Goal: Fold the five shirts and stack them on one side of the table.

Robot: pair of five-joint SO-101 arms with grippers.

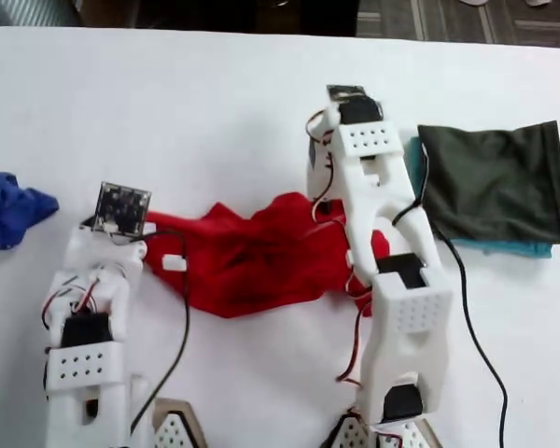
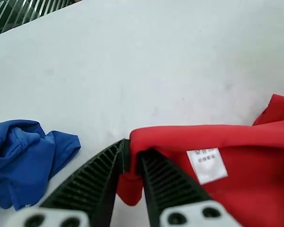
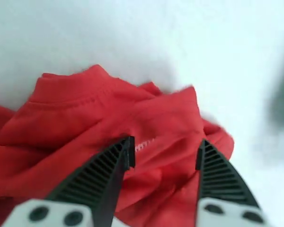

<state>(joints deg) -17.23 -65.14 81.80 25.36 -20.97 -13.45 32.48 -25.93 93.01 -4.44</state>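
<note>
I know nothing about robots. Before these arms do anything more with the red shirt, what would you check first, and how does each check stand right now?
1. Left gripper grips the red shirt: ok, shut on its edge.
2. Right gripper grips it too: not ok, open above the cloth.
3. Red shirt spread flat: not ok, bunched.
4. Blue shirt apart from the red one: ok, crumpled beside it.
5. Folded stack tidy: ok, dark shirt lies on teal shirt.
</note>
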